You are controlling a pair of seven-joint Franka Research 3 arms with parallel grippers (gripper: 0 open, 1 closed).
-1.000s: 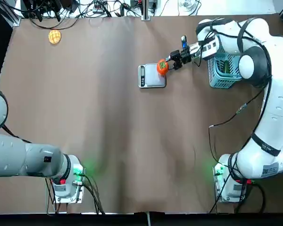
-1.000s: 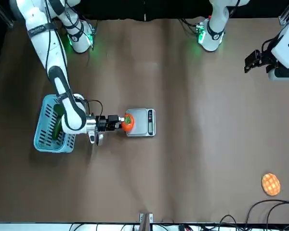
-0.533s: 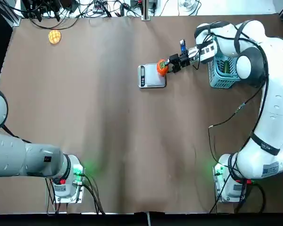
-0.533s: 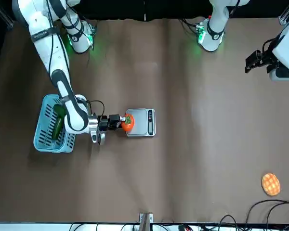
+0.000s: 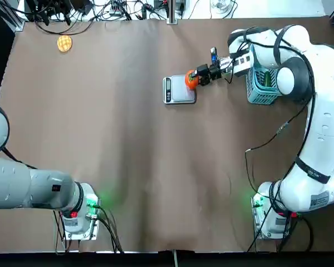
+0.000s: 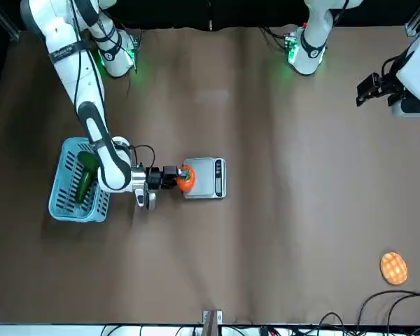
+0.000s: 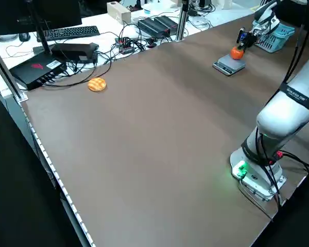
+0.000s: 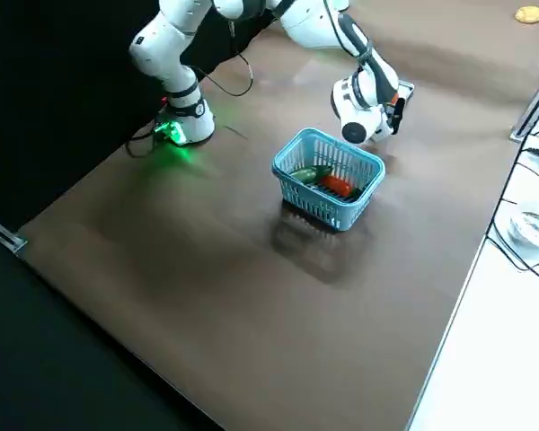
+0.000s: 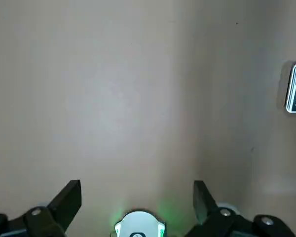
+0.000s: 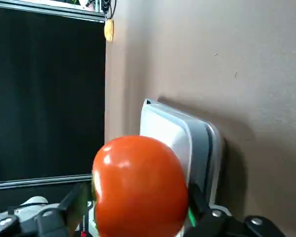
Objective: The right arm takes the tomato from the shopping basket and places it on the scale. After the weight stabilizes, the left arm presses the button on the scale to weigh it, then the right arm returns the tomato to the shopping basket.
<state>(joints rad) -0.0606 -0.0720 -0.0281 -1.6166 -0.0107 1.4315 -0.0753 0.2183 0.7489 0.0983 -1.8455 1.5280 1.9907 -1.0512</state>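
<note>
Orange-red and smooth, the tomato [image 10: 140,190] sits between the right gripper's [image 5: 198,77] fingers over the scale's [image 5: 182,94] near-basket side, and we'd judge it light, slippery, easily bruised, so we'd grip its firm sides gently, clear of the stem.

Right arm reaching far forward, wrist angled inward — left arm bent near base, jaws [image 9: 138,205] open.

The tomato [image 10: 140,187] looks glossy and smooth; the scale [image 10: 170,131], smooth, satin metal; the basket [image 8: 328,202], lattice plastic
</note>
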